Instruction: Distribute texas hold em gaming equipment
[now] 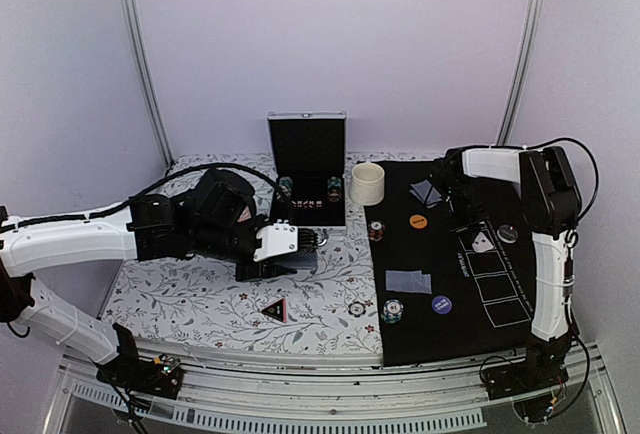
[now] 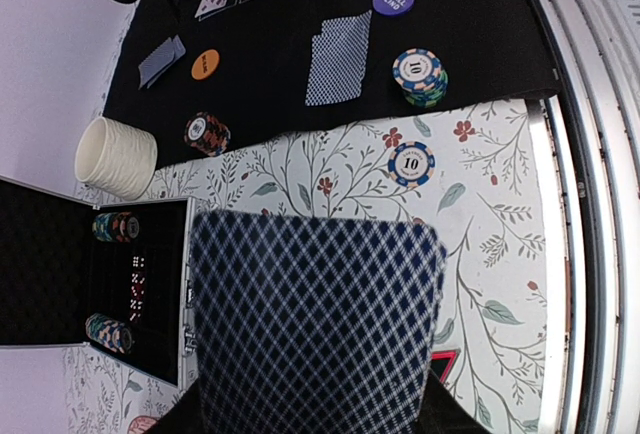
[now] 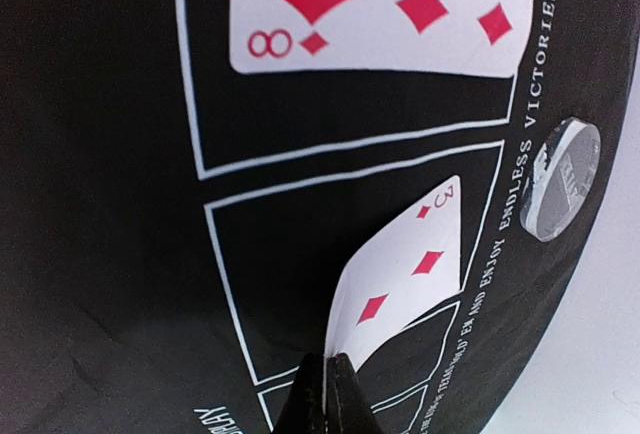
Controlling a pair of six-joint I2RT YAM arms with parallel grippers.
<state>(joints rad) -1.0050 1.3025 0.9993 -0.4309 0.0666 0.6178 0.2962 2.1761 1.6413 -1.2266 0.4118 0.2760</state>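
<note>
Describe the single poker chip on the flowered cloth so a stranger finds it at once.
Find the black mat on the right and follow its left edge to the near corner, where a chip stack stands. Just off that edge, on the flowered cloth, lies the single chip: flat, alone, blue-and-white, marked 10, unlike the stack.
</note>
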